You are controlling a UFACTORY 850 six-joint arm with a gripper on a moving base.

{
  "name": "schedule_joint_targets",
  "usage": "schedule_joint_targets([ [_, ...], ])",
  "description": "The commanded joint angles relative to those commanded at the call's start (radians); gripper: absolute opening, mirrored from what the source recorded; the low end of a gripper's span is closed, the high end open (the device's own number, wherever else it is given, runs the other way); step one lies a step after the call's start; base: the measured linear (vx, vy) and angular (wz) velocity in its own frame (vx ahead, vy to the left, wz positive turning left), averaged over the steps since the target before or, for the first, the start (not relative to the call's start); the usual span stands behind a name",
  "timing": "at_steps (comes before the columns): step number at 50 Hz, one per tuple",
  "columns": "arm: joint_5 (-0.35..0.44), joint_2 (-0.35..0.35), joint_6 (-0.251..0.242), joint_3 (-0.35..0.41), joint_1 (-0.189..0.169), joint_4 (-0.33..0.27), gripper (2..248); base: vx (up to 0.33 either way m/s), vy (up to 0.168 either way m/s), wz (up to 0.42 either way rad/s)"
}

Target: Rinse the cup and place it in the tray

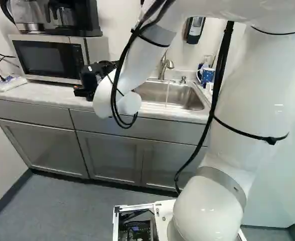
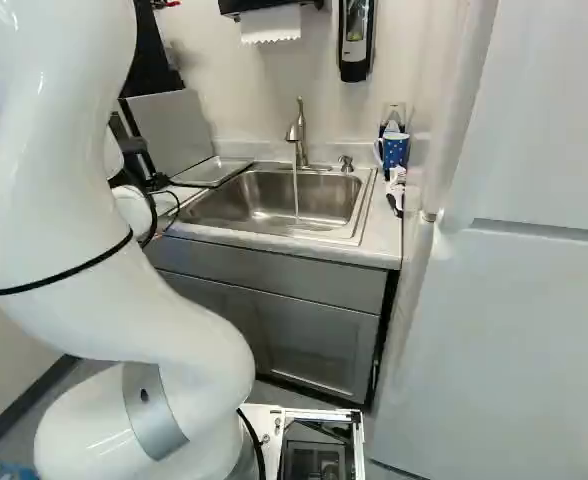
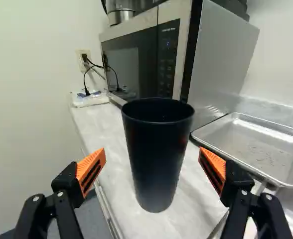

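On cntr (image 3: 106, 137), ahead of spread fingers (image 3: 91, 169), approx. mid-gap: blk cup (image 3: 157, 159), upright.

Wrist view: the black cup (image 3: 158, 159) hid its own inner bottom and, beyond at 12 o'clock, part of the microwave (image 3: 142, 59); at 3 o'clock, the metal tray (image 3: 251, 144) was cropped. Left base view: the arm (image 1: 258, 95) covered the tray. Right base view: the paper towel dispenser (image 2: 236, 6) was cropped at 12 o'clock.
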Motion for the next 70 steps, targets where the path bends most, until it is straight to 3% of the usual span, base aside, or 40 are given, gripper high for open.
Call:
schedule_joint_targets([
  [31,0.0,-0.028,0.0,-0.021,-0.021,0.0,247,0.0,0.0,0.0],
  [32,0.0,-0.028,0.0,-0.021,-0.02,0.0,237,0.0,0.0,0.0],
  [37,0.0,-0.029,0.0,-0.022,-0.019,0.0,237,0.0,0.0,0.0],
  [38,0.0,-0.03,0.0,-0.022,-0.019,0.0,200,0.0,0.0,0.0],
  [42,0.0,-0.03,0.0,-0.023,-0.019,0.0,200,0.0,0.0,0.0],
  [43,0.0,-0.03,0.0,-0.023,-0.019,0.0,161,0.0,0.0,0.0],
  [47,0.0,-0.03,0.0,-0.023,-0.019,0.0,161,0.0,0.0,0.0],
  [48,0.0,-0.03,0.0,-0.023,-0.019,0.0,127,0.0,0.0,0.0],
  [70,0.0,-0.027,0.0,-0.023,-0.019,0.0,122,0.0,0.0,0.0],
])
